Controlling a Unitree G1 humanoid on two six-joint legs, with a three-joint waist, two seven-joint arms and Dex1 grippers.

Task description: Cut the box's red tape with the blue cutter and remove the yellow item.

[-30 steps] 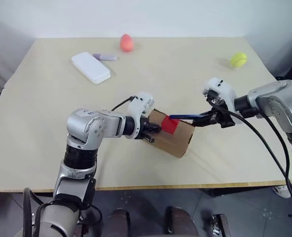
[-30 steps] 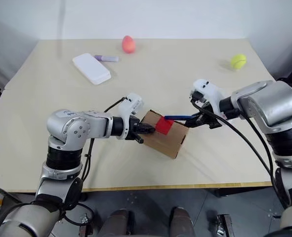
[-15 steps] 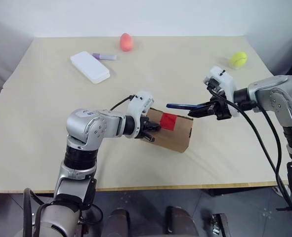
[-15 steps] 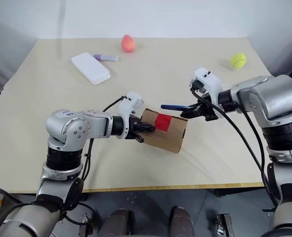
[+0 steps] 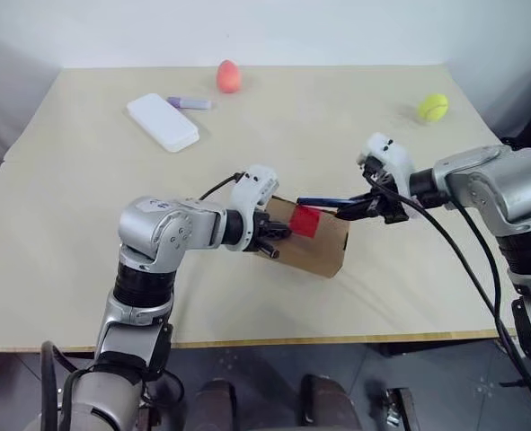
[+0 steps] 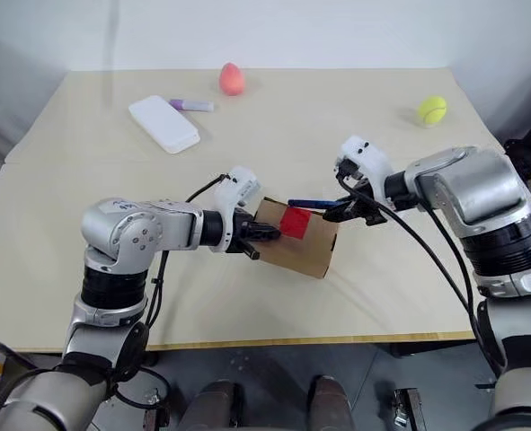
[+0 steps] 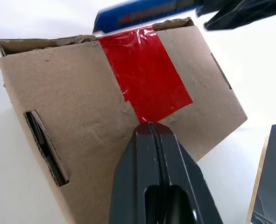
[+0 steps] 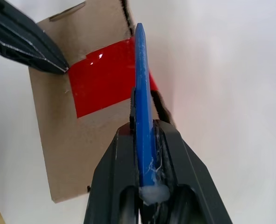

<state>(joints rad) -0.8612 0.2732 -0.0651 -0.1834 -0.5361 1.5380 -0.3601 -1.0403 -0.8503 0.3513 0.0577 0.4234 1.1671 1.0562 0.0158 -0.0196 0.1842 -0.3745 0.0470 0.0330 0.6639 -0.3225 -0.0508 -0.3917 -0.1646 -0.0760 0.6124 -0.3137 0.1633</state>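
One box (image 5: pixel 314 241) on the table (image 5: pixel 85 224), flaps down, lying tilted with its taped face turned up toward me; contents cannot be seen from any view. One patch of red tape (image 5: pixel 305 221) spans the seam and looks whole in the left wrist view. One blue cutter (image 5: pixel 317 201), clamped between the fingers of my right gripper (image 5: pixel 350 210); the blade end lies above the box's far edge, just beside the tape; whether it touches the cardboard I cannot tell. My left gripper (image 5: pixel 281 233) is fully closed with nothing in it, its joined tips pressed against the taped face at the near end of the tape. Left forearm reaches in from the left, gripper angled down and rightward; right forearm comes in from the right, gripper angled down and leftward. Bystanders at the far side of the table, one each: white case (image 5: pixel 163 122), purple marker (image 5: pixel 189 102), pink egg (image 5: pixel 228 76), tennis ball (image 5: pixel 432 108), all well apart from the box.
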